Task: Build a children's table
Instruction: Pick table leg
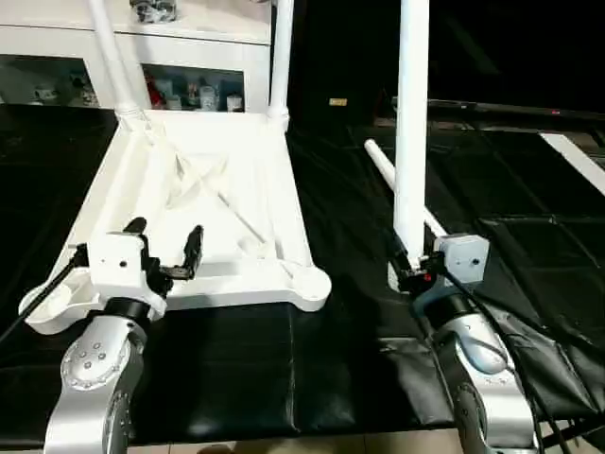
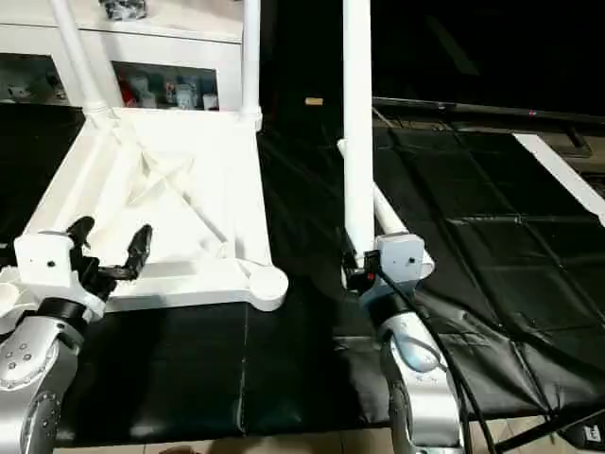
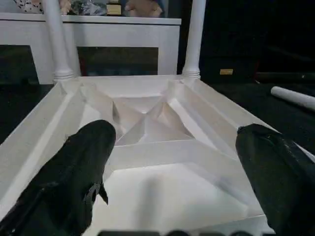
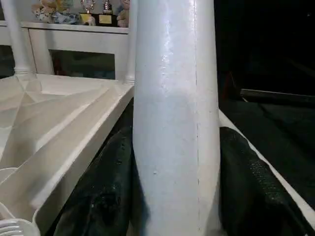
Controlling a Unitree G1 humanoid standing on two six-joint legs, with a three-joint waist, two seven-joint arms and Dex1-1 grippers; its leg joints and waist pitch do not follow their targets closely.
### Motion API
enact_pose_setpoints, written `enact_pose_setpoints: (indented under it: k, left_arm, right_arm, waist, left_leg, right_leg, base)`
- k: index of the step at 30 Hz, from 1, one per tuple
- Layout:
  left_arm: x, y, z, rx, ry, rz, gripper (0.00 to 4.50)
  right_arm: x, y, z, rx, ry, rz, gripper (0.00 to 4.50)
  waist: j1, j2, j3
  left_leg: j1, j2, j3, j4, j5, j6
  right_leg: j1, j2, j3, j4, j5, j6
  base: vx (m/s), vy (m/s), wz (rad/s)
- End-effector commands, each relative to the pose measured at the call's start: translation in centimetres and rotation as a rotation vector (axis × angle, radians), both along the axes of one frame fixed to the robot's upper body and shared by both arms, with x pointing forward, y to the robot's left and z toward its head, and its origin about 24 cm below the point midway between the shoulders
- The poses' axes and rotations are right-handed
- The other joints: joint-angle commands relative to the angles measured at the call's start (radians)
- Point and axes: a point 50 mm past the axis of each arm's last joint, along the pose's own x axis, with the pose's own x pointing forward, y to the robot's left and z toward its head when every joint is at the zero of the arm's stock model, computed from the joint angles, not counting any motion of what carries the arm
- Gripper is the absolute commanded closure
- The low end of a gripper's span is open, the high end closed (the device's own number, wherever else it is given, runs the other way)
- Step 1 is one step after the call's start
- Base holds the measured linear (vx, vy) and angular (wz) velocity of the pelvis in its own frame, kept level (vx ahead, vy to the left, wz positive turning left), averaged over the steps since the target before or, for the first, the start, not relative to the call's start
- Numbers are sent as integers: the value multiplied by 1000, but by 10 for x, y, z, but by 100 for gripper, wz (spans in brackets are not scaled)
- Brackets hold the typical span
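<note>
Beside the tabletop [image 1: 203, 203], right end effector [image 1: 413, 274] clamps an upright leg [image 1: 412, 123]; left end effector [image 1: 165, 251] gapes.

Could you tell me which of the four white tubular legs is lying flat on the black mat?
The white tubular leg lying behind the right gripper. Two legs stand in the white plastic tabletop's far sockets; the gripper holds another leg upright.

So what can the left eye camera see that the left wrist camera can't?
Left eye view alone: the right gripper shut on an upright leg, the tabletop's empty near corner socket, and both silver forearms.

Left wrist view alone: a close look between the left gripper's two black fingers, spread wide, at the ribs crossing under the tabletop.

Both: the upside-down tabletop, two legs already standing in its far corners, a loose leg lying on the black mat, the white cabinet.
</note>
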Motion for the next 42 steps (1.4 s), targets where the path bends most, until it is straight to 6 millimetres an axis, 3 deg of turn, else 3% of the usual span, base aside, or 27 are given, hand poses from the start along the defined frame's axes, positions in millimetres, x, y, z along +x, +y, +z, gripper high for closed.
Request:
enact_pose_setpoints:
  k: [1, 8, 18, 42]
  left_arm:
    - [-2, 2, 0, 5, -4, 3, 0]
    - [-2, 2, 0, 5, -4, 3, 0]
    - [-2, 2, 0, 5, -4, 3, 0]
    - [-2, 2, 0, 5, -4, 3, 0]
  right_arm:
    - [2, -2, 1, -2, -1, -1, 257]
    - [2, -2, 1, -2, -1, -1, 257]
    - [2, -2, 1, -2, -1, -1, 257]
    - [2, -2, 1, -2, -1, -1, 257]
  waist:
    - [3, 15, -50]
    - [4, 16, -51]
    - [4, 16, -49]
    - [6, 16, -51]
  left_leg:
    - [12, 34, -19, -81, -381, -17]
    - [12, 35, -18, -80, -365, -15]
    - [15, 34, -18, -80, -387, -19]
    - [14, 34, -17, -79, -367, -16]
  right_leg:
    - [30, -70, 51, -94, -387, -38]
    - [31, -69, 52, -89, -348, -52]
    - [29, -70, 51, -94, -388, -43]
    - [32, -70, 52, -88, -349, -55]
  base:
    - [0, 0, 0]
    - [0, 0, 0]
    - [0, 0, 0]
    - [0, 0, 0]
